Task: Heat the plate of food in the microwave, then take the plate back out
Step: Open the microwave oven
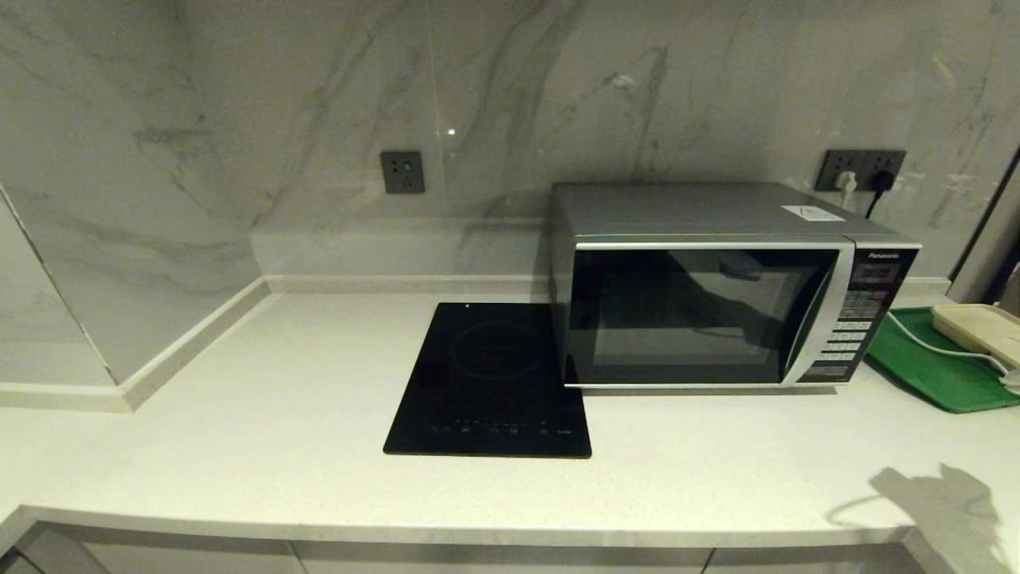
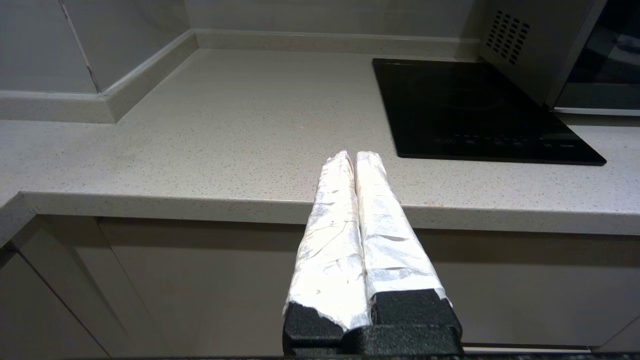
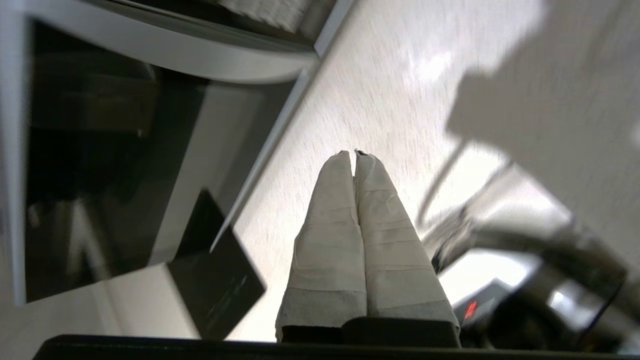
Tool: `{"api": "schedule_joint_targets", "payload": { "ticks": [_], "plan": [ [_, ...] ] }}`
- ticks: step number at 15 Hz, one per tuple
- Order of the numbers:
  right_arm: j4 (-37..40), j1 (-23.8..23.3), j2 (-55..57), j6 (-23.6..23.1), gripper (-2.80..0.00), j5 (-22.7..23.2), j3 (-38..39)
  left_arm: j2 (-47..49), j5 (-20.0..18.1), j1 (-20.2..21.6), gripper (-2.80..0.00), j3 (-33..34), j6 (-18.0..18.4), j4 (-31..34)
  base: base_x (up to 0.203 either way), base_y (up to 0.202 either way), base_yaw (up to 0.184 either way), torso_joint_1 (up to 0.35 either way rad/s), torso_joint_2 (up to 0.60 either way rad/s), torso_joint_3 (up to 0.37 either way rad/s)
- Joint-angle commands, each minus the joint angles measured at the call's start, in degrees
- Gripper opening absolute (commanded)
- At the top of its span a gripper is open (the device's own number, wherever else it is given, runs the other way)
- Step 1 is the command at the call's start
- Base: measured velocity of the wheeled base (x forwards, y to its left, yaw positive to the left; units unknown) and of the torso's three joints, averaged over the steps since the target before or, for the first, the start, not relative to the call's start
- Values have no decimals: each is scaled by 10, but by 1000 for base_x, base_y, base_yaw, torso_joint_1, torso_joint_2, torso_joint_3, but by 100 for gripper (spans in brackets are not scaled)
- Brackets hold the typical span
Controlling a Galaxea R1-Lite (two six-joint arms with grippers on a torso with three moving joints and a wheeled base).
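The silver-grey microwave (image 1: 717, 303) stands at the back right of the counter with its dark glass door closed. The plate of food shows in no view, and the door glass is too dark to see inside. My left gripper (image 2: 355, 155) is shut and empty; it hangs in front of and above the counter's front edge, left of the microwave (image 2: 525, 50). My right gripper (image 3: 354, 154) is also shut and empty, over the counter in front of the microwave door (image 3: 100, 150). Neither gripper appears in the head view; only a shadow lies at the counter's front right.
A flat black cooktop (image 1: 490, 383) lies just left of the microwave. A green tray (image 1: 924, 367) at the far right holds a cream power strip (image 1: 980, 331) with a white cable. Marble walls close off the back and left. The counter's front edge (image 2: 200, 205) overhangs the cabinets.
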Motion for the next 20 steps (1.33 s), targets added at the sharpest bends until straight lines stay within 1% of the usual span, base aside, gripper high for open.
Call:
{"api": "schedule_joint_targets", "payload": {
  "ticks": [1, 2, 4, 7, 8, 10, 12, 14, 16, 18, 20],
  "plan": [
    [2, -24, 56, -1, -280, 35, 37, -1, 0, 0, -280, 0, 0, 0, 0, 0, 0, 0, 0, 0],
    [2, -24, 44, -10, -280, 43, 49, -1, 0, 0, -280, 0, 0, 0, 0, 0, 0, 0, 0, 0],
    [2, -24, 39, -58, -280, 59, 70, 0, 0, 0, -280, 0, 0, 0, 0, 0, 0, 0, 0, 0],
    [-10, -22, 90, -65, -280, 63, 63, 0, 0, 0, -280, 0, 0, 0, 0, 0, 0, 0, 0, 0],
    [-26, -20, 118, -64, -280, 66, 59, -1, 0, 0, -280, 0, 0, 0, 0, 0, 0, 0, 0, 0],
    [-85, -19, 177, -61, -280, 83, 53, -1, 0, 0, -280, 0, 0, 0, 0, 0, 0, 0, 0, 0],
    [-142, -17, 226, -63, -280, 111, 44, 0, 0, 0, -280, 0, 0, 0, 0, 0, 0, 0, 0, 0],
    [-173, -14, 272, -71, -280, 136, 28, 0, 0, 0, -280, 0, 0, 0, 0, 0, 0, 0, 0, 0],
    [-182, 5, 300, -91, -280, 146, 12, -1, 0, 0, -280, 0, 0, 0, 0, 0, 0, 0, 0, 0],
    [-188, 28, 326, -97, -280, 145, -7, 0, 0, 0, -280, 0, 0, 0, 0, 0, 0, 0, 0, 0],
    [-217, 53, 346, -103, -280, 142, -27, 0, 0, 0, -280, 0, 0, 0, 0, 0, 0, 0, 0, 0]
  ]
}}
